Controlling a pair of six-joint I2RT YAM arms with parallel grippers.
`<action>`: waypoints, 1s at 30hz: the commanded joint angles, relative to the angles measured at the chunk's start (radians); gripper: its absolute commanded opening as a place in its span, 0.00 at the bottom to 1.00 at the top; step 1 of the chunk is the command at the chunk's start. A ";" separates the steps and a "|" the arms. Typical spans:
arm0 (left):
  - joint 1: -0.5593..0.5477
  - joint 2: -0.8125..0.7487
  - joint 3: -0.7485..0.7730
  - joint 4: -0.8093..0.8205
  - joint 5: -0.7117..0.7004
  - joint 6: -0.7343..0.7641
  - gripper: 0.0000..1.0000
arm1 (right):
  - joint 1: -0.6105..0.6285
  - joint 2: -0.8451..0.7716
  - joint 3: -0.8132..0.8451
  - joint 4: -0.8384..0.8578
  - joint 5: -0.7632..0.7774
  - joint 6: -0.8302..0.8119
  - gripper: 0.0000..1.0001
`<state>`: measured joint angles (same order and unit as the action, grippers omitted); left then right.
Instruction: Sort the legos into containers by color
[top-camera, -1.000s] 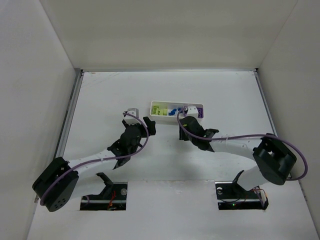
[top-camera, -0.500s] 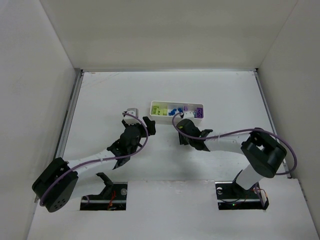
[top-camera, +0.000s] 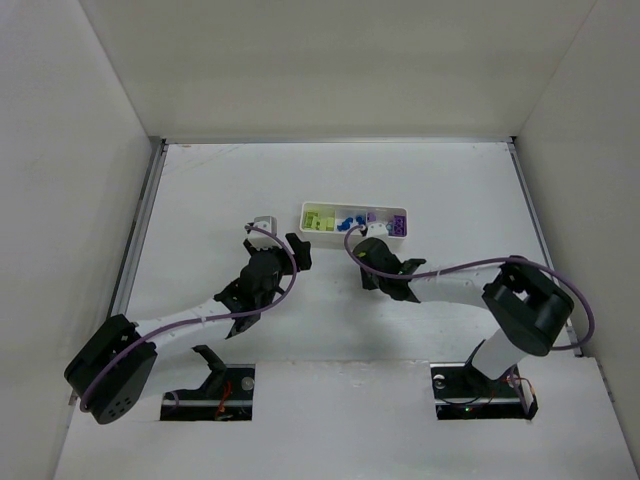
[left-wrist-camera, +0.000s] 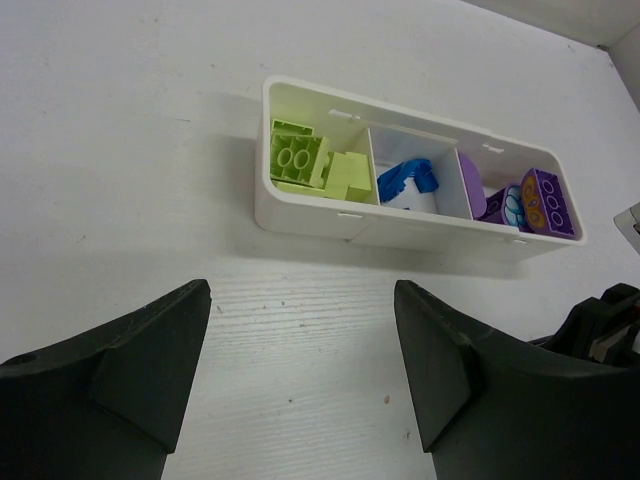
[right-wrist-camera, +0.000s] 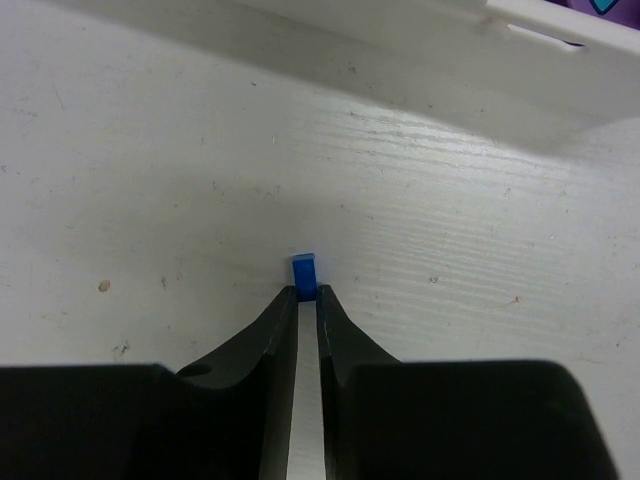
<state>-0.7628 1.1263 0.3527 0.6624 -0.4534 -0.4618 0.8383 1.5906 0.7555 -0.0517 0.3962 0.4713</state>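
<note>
The white tray holds lime-green legos in its left compartment, blue ones in the middle and purple ones on the right. My right gripper is shut on a tiny blue lego, pinched at the very fingertips low over the table. It sits just in front of the tray wall. From above, the right gripper is below the tray. My left gripper stands open and empty, in front of the tray's left end.
White walls enclose the table on three sides. The right arm's black wrist shows at the right edge of the left wrist view, close to the tray's right end. Purple cables loop along both arms.
The right gripper has come down to the table in front of the tray, and its jaws have closed on the blue lego. The left arm has not moved.
</note>
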 joint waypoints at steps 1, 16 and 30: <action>0.010 -0.005 -0.006 0.040 -0.005 -0.011 0.72 | -0.002 -0.049 0.008 0.012 0.009 0.001 0.17; 0.000 -0.008 -0.003 0.040 -0.005 -0.012 0.72 | -0.046 -0.098 0.151 0.003 -0.008 -0.056 0.16; 0.026 -0.062 -0.024 0.028 -0.019 -0.014 0.80 | -0.160 0.118 0.430 0.018 -0.070 -0.086 0.32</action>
<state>-0.7441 1.0904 0.3359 0.6617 -0.4572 -0.4694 0.6811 1.7012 1.1355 -0.0582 0.3344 0.3954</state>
